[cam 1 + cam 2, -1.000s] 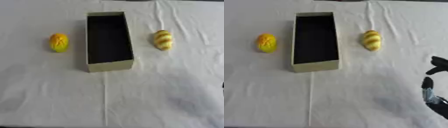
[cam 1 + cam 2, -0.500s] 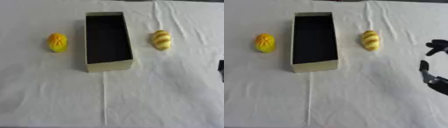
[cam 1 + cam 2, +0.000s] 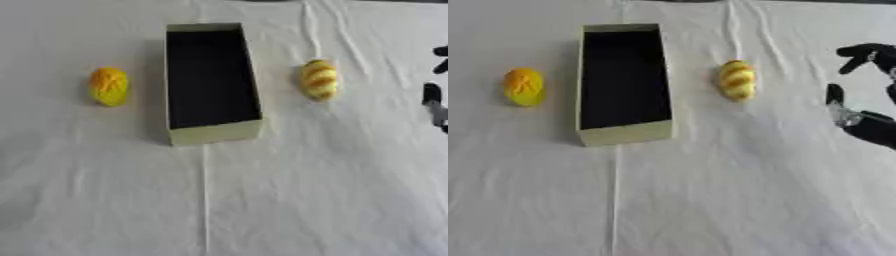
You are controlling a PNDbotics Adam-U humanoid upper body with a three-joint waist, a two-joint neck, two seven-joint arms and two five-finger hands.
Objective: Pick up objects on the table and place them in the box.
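The yellow striped object [image 3: 738, 79] lies on the white cloth [image 3: 710, 190] just right of the box [image 3: 623, 134] and apart from it. It is rounded and elongated, and what it is cannot be made out further. The box is open-topped, with a dark, empty interior, and its long axis runs away from the camera. A second object, yellow and orange [image 3: 524, 87], lies to the left of the box, well apart from the first.

The right hand [image 3: 866, 120] is seen at the right edge, near the striped object but not touching it. Its fingers and thumb are spread wide, and nothing is held. The left hand is not visible in either view.

The following risks are judged from this layout. The rounded object is likely to roll if it is touched on one side before the fingers are closed round it. It may be pushed against the box wall, and the light box may be shifted. The cloth is creased near the object; a fingertip may be caught in a fold and the cloth dragged.
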